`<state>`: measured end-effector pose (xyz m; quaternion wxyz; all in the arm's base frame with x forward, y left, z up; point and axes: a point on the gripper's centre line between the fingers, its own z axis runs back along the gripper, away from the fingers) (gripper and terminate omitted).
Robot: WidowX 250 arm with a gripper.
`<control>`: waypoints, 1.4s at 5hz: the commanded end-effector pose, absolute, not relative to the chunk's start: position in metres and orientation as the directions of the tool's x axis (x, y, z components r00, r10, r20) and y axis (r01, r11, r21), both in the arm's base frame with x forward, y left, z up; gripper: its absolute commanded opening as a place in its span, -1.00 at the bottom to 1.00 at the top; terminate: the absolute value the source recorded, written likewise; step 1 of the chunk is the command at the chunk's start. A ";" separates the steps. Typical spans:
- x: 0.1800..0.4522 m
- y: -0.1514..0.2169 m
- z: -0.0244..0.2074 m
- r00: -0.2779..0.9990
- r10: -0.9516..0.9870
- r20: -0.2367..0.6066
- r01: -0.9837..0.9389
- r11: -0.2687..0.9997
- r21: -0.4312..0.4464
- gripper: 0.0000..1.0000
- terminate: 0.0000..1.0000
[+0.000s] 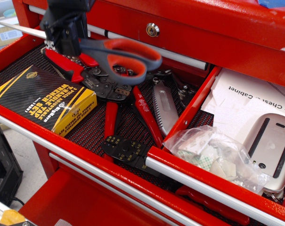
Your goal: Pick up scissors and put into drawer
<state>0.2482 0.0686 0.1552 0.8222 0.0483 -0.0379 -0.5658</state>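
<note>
Across the red tool chest [236, 28], your open drawer [20, 117] is crowded, so you have little bare liner to aim for. At its left lies the yellow-and-black wrench set box [41, 101]; the red-handled crimpers [93, 75] and a grey utility knife [165, 107] fill the middle. Your gripper [62, 35] hangs over the back left corner with its jaws clamped on the scissors [111, 54] near the pivot. The scissors ride roughly level above the crimpers, clear of them, handle loops pointing right and silver blade tip poking left past the jaws. Judging from that grip, the heavy loops could swing the scissors in the jaws. Lower carelessly and the loops may snag the crimper handles, or the blade may strike the drawer's left wall.
</note>
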 end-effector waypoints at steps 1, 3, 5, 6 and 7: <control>0.242 -0.016 0.183 0.508 -0.861 0.013 0.847 0.502 0.175 -1.00 -1.00; 0.241 -0.084 0.154 0.699 -0.714 0.040 0.706 0.698 0.120 -1.00 -1.00; 0.245 -0.106 0.141 0.835 -0.547 0.048 0.536 0.831 0.147 -1.00 -1.00; 0.251 -0.119 0.139 0.921 -0.384 0.066 0.365 0.910 0.195 1.00 -1.00; 0.256 -0.128 0.134 0.963 -0.235 0.129 0.201 0.951 0.235 1.00 1.00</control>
